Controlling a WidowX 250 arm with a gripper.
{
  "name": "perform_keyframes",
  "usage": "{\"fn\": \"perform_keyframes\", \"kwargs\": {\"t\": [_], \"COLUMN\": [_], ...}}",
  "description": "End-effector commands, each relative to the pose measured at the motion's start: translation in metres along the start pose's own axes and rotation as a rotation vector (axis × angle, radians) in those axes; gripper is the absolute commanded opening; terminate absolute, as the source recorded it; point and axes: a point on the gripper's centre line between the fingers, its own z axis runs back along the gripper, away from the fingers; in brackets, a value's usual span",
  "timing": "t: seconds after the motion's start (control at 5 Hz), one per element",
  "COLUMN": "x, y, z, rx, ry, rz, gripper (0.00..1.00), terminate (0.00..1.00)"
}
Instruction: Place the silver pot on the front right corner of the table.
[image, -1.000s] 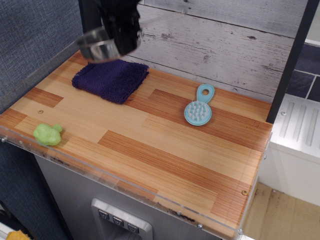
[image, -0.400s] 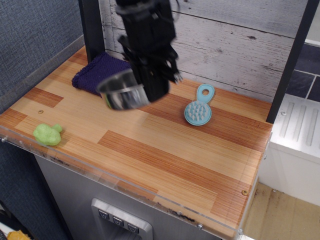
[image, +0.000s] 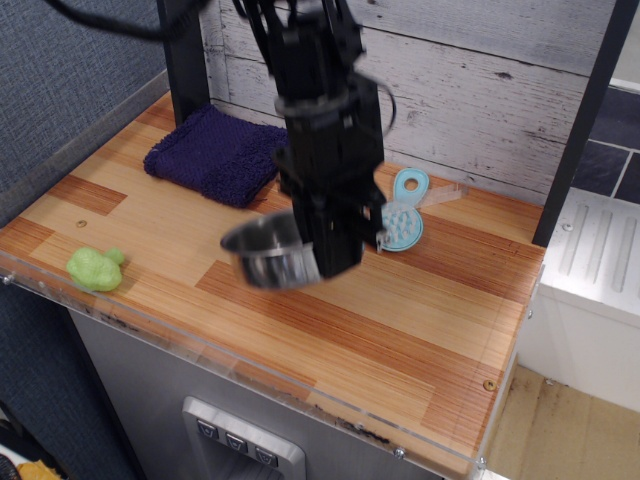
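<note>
The silver pot (image: 268, 253) is a round shiny steel pan, held tilted in the air above the middle of the striped wood table (image: 420, 330). My black gripper (image: 325, 250) comes down from the top and is shut on the pot's right side, where the handle is partly hidden behind the fingers. The pot hangs left of the gripper and casts a shadow on the planks below. The table's front right corner (image: 478, 410) lies to the lower right of the pot.
A blue brush (image: 402, 212) lies just behind and right of the gripper. A purple towel (image: 210, 152) lies at the back left. A green toy (image: 95, 268) sits near the front left edge. A clear plastic rim (image: 250, 372) runs along the front.
The gripper has carried the pot from above the purple towel at the back left toward the front and right, and lower, to above the table's middle.
</note>
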Motion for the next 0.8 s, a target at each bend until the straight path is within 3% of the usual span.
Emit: {"fn": "perform_keyframes", "kwargs": {"t": [0.0,0.2,0.6], "x": [-0.006,-0.007,0.0], "y": [-0.013,-0.019,-0.052], "z": [-0.033,-0.043,-0.037], "rx": [-0.028,-0.028,-0.03], "ry": [0.087,0.149,0.18], "rz": [-0.016,-0.069,-0.253], "gripper": [0.0,1.0,1.0], "terminate": [0.0,0.0,0.0]}}
